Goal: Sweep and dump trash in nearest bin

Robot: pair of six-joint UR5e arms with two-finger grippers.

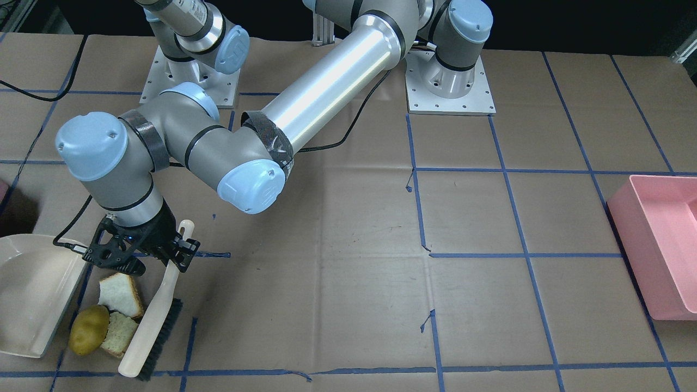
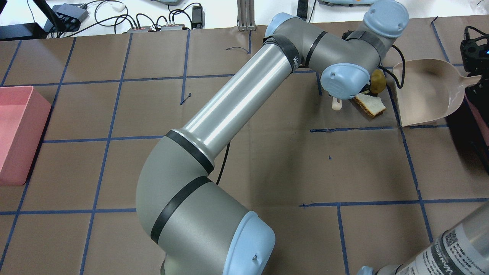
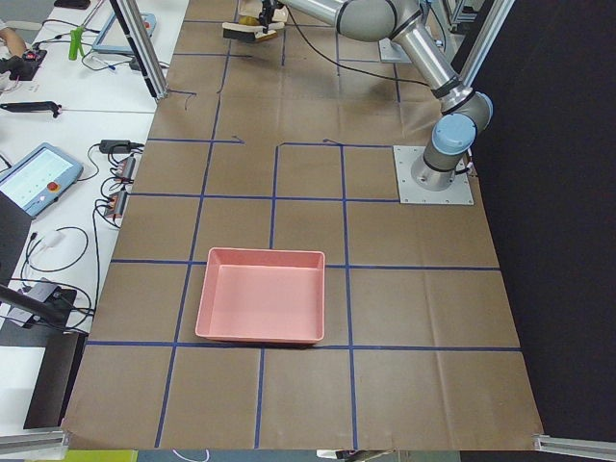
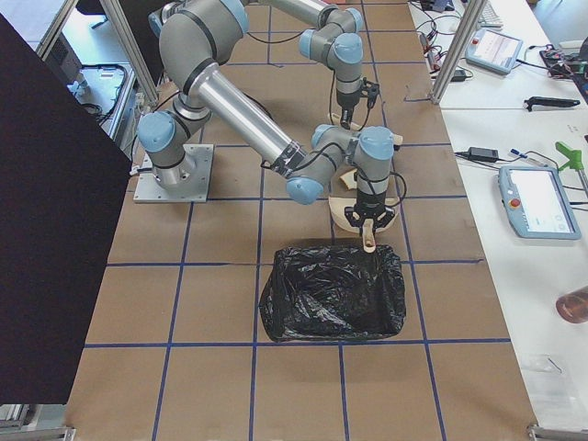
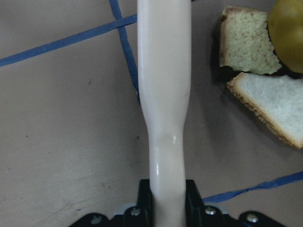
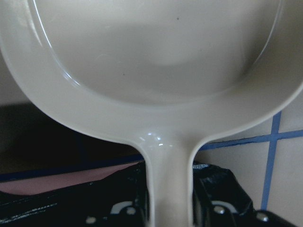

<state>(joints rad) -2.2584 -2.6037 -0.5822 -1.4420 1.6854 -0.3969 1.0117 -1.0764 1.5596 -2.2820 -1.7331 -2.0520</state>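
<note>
In the front view, the dustpan point(image 1: 27, 288), its handle clamped in the right gripper point(image 6: 168, 210), lies left of the brush point(image 1: 155, 326). The fruit point(image 1: 89, 329) and two bread slices point(image 1: 118, 294) sit just left of the brush head, below the left gripper point(image 5: 166, 198), whose jaws clamp the brush handle. The pink bin point(image 6: 61, 184) is far to the right of the brush.

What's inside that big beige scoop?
Nothing yet: the dustpan looks empty. The bread slices and fruit lie on the table beside its mouth. Its handle end is hidden inside the right gripper.
</note>
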